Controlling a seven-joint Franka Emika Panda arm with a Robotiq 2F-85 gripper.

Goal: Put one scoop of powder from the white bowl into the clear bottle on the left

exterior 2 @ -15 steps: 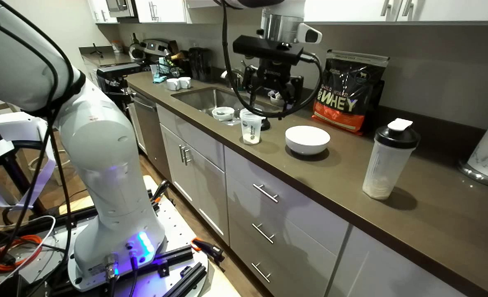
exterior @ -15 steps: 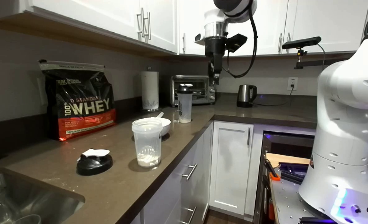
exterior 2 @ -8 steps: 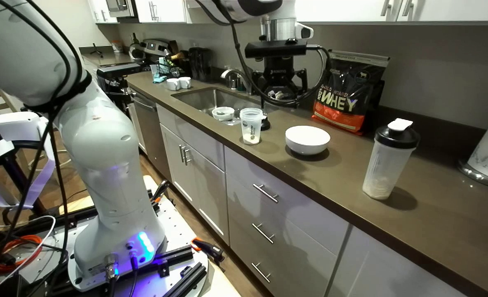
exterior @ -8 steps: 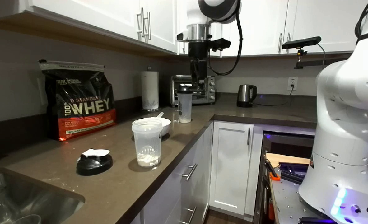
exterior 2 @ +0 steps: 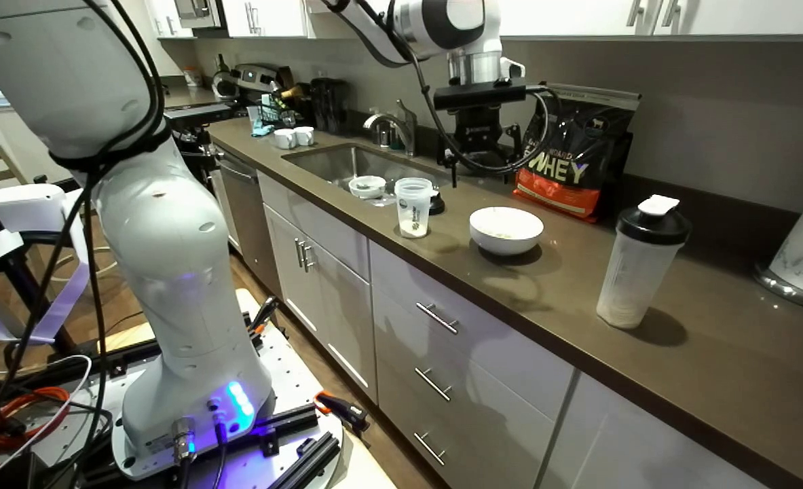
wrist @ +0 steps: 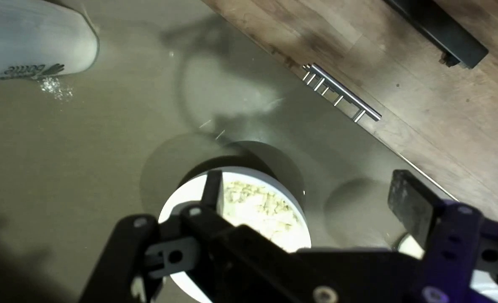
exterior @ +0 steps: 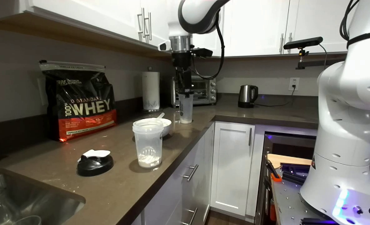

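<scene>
The white bowl (exterior 2: 506, 234) rests on the counter, holding clumpy pale powder (wrist: 257, 206). A white scoop (exterior: 161, 115) leans in it, its handle above the rim in an exterior view; the rest is hidden. The clear bottle on the left (exterior 2: 413, 210) stands upright without a lid, some powder in its bottom (exterior: 149, 160). My gripper (wrist: 310, 191) points down above the counter, its fingers (wrist: 411, 206) wide apart and nothing between them. In the wrist view the opposite finger overlaps the bowl. From an exterior view the gripper (exterior: 187, 91) appears in front of the capped bottle's lid.
A capped shaker bottle (exterior 2: 642, 265) with powder stands beyond the bowl. Behind are a whey bag (exterior: 81, 103) and a paper-towel roll (exterior: 151, 90). A black lid (exterior: 94, 164) lies near the sink (exterior: 56, 195). The counter's front edge (exterior 2: 469, 292) runs close to the bowl.
The arm has come lower and swung inward over the counter towards the bowl, levelling its tilt. The fingers have stayed apart. Bowl, scoop and bottles have kept their places.
</scene>
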